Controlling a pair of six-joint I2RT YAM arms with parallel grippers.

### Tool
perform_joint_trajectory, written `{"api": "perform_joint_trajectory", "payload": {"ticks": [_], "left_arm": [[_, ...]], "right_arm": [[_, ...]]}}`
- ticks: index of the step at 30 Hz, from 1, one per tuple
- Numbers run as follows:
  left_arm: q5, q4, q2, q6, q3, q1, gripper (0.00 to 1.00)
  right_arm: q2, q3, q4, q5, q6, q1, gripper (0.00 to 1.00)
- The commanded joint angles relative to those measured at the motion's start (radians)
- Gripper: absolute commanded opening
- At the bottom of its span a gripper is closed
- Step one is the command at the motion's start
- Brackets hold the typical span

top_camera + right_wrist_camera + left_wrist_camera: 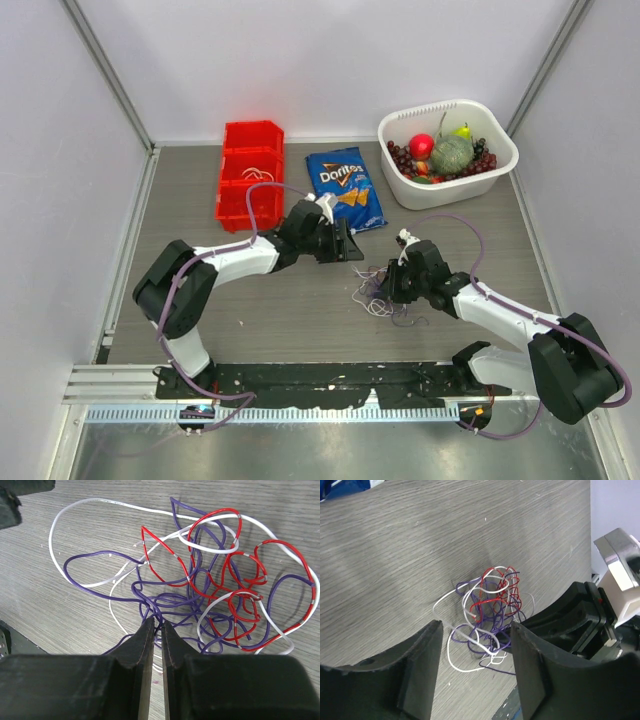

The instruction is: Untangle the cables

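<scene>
The cables [378, 297] are a loose tangle of thin white, red and purple wires lying on the grey table, right of centre. My right gripper [389, 284] sits at the tangle's right edge. In the right wrist view its jaws [157, 625] are almost closed, pinching a purple strand at the near edge of the cables [220, 580]. My left gripper [352, 246] is open and empty, up and to the left of the tangle. In the left wrist view its fingers [476, 630] frame the cables [490, 610], apart from them, with the right gripper's black body [570, 620] beside the tangle.
Red bins [250, 175] stand at the back left. A blue Doritos bag [345, 187] lies at the back centre. A white basket [497, 168] of fruit stands at the back right. Walls close in the table's left, back and right sides.
</scene>
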Motion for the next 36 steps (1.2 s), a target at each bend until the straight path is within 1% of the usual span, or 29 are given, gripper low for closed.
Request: {"api": "perform_joint_trajectory", "payload": {"ticks": [1, 7, 10, 12, 14, 16, 18, 22, 24, 27, 30, 34, 36], "left_arm": [[-0.06, -0.044, 0.03, -0.011, 0.069, -0.032, 0.57], [-0.093, -0.113, 0.035, -0.025, 0.09, -0.044, 0.55], [-0.184, -0.206, 0.02, -0.031, 0.095, -0.055, 0.6], [-0.233, -0.233, 0.009, -0.051, 0.093, -0.067, 0.61], [-0.226, -0.231, 0.024, -0.071, 0.102, -0.076, 0.6], [-0.199, -0.231, 0.056, -0.091, 0.124, -0.082, 0.56], [-0.178, -0.227, 0.079, -0.103, 0.138, -0.084, 0.49], [-0.173, -0.187, 0.081, -0.118, 0.127, -0.087, 0.39], [-0.176, -0.185, 0.073, -0.111, 0.127, -0.087, 0.3], [-0.205, -0.196, 0.031, -0.076, 0.127, -0.085, 0.11], [-0.247, -0.205, -0.04, -0.023, 0.122, -0.087, 0.0], [-0.297, -0.19, -0.172, 0.075, 0.107, -0.087, 0.0], [-0.326, -0.159, -0.265, 0.137, 0.092, -0.087, 0.0]], "right_arm": [[-0.024, 0.01, 0.011, -0.003, -0.027, 0.005, 0.17], [-0.032, 0.009, 0.01, -0.001, -0.029, 0.004, 0.17], [-0.034, 0.009, 0.008, 0.0, -0.027, 0.004, 0.16], [-0.034, 0.009, 0.008, 0.002, -0.029, 0.004, 0.17], [-0.032, 0.007, 0.011, 0.004, -0.029, 0.004, 0.16], [-0.027, 0.009, 0.013, 0.004, -0.032, 0.004, 0.17], [-0.029, 0.012, 0.01, 0.004, -0.032, 0.004, 0.17], [-0.038, 0.01, 0.004, 0.008, -0.032, 0.004, 0.17], [-0.044, 0.007, 0.005, 0.008, -0.03, 0.004, 0.16], [-0.041, 0.006, 0.005, 0.014, -0.029, 0.004, 0.16], [-0.037, 0.009, -0.001, 0.049, -0.018, 0.004, 0.16], [-0.035, 0.015, -0.03, 0.137, 0.008, 0.004, 0.16], [-0.044, 0.016, -0.051, 0.181, 0.02, 0.004, 0.16]]}}
